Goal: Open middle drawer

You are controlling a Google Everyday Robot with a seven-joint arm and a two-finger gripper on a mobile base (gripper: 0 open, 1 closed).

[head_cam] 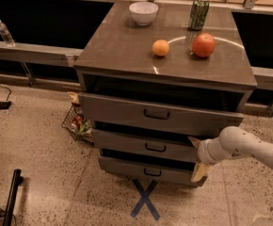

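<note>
The middle drawer (141, 145) is the second of three grey-brown fronts in the cabinet, with a small dark bar handle (155, 148). It stands slightly out, with a dark gap above it. My gripper (196, 155) comes in from the right on a white arm (242, 147) and sits at the right end of this drawer's front. It is open: one fingertip (193, 139) shows at the front's top edge and the other, tan fingertip (199, 172) hangs below it. It is well to the right of the handle.
The top drawer (157, 113) and the bottom drawer (148, 171) bracket the middle one. On the cabinet top are a white bowl (143, 12), a green can (198, 13), an orange (160, 47) and an apple (203, 45). A wire basket (77, 124) stands at the left, and a blue X (145, 199) marks the floor.
</note>
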